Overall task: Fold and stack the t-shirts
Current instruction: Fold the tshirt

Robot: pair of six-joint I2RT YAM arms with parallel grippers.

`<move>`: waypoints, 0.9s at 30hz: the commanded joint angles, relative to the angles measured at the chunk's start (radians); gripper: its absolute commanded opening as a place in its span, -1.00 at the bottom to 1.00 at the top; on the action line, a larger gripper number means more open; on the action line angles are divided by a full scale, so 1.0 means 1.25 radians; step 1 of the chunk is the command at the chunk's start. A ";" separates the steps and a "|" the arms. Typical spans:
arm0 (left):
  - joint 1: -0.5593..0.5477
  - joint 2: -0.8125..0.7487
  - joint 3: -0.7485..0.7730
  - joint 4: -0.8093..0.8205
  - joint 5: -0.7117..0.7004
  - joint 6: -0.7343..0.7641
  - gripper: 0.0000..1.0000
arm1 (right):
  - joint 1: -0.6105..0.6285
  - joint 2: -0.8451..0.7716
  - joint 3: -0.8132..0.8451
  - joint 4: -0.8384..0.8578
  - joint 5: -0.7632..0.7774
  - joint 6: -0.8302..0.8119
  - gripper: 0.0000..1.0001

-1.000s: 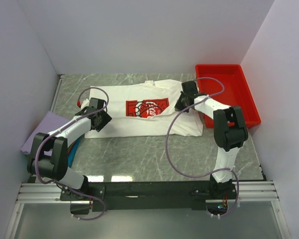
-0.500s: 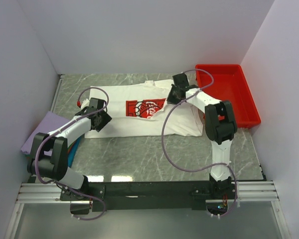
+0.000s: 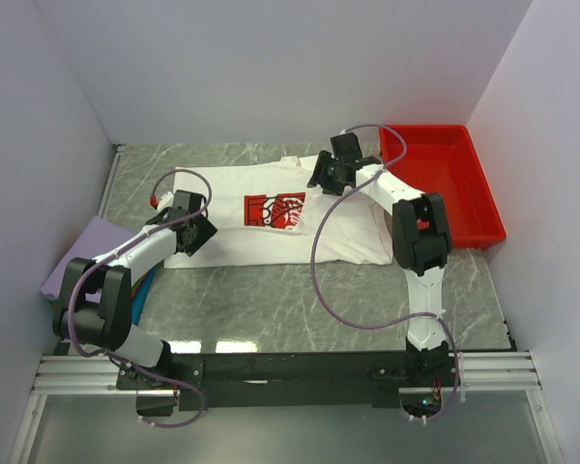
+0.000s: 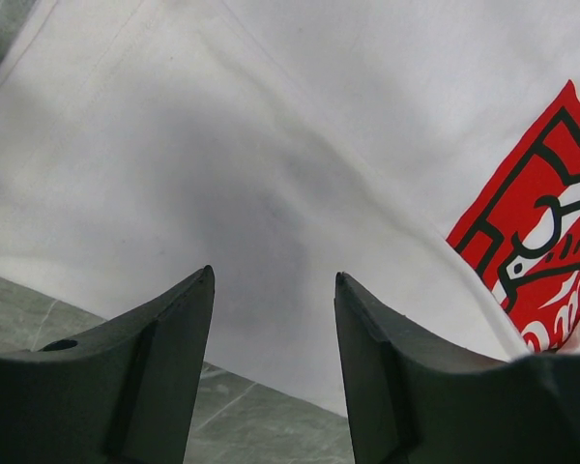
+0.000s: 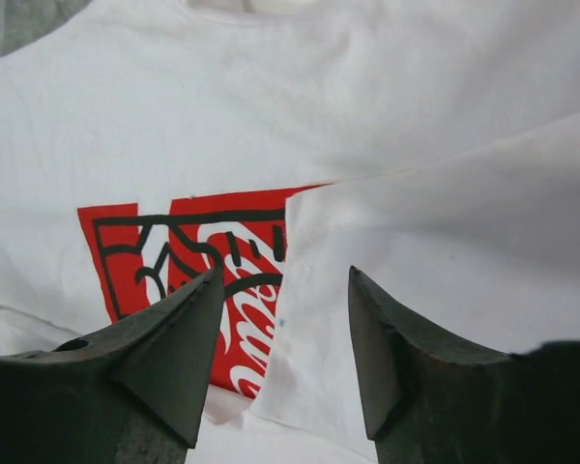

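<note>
A white t-shirt [image 3: 232, 193] with a red chest print [image 3: 271, 211] lies spread across the marble table. Its right side is folded over, and the flap [image 5: 445, 242] covers the right edge of the print [image 5: 184, 251]. My right gripper [image 3: 327, 174] hovers open over that flap's edge [image 5: 285, 273], with nothing between its fingers. Over the shirt's left part near the front hem, my left gripper [image 3: 195, 232] is open and empty [image 4: 274, 275]. The white cloth [image 4: 271, 145] and a corner of the print [image 4: 546, 251] show beneath it. A folded lavender shirt [image 3: 82, 253] lies at the far left, with a blue-green edge [image 3: 147, 288] beside it.
A red plastic tray [image 3: 483, 193] stands at the back right, close to the right arm's elbow. Purple cables loop over both arms. White walls close in the table on three sides.
My right gripper moved left and back, drawing the shirt's right side over the print, then opened and let the flap go. The left arm has not moved.
</note>
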 commanded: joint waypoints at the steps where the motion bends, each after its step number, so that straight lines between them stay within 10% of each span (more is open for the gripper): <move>1: -0.003 -0.025 -0.012 0.031 -0.007 0.014 0.18 | 0.007 -0.028 0.026 -0.001 -0.007 -0.019 0.24; 24: 0.019 -0.142 -0.140 -0.003 -0.125 -0.078 0.16 | -0.125 -0.551 -0.712 0.099 0.160 0.063 0.21; 27: 0.028 -0.186 -0.183 0.043 -0.096 -0.067 0.48 | -0.162 -0.565 -0.744 0.117 0.141 0.062 0.17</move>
